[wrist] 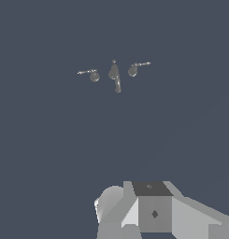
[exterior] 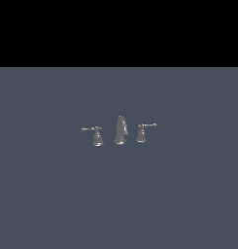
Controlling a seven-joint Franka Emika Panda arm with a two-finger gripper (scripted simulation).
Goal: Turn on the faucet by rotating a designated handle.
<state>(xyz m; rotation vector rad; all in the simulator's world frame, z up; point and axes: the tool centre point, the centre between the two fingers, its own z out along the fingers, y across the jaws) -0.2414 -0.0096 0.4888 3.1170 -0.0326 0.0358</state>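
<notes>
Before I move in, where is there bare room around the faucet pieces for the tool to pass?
Bare floor spreads wide on all sides of the set. Past the handle, toward the exterior view's right, nothing stands beyond its lever tip. The gaps between the spout and each handle, including the twin handle, are the crowded spots. The tool does not show.
</notes>
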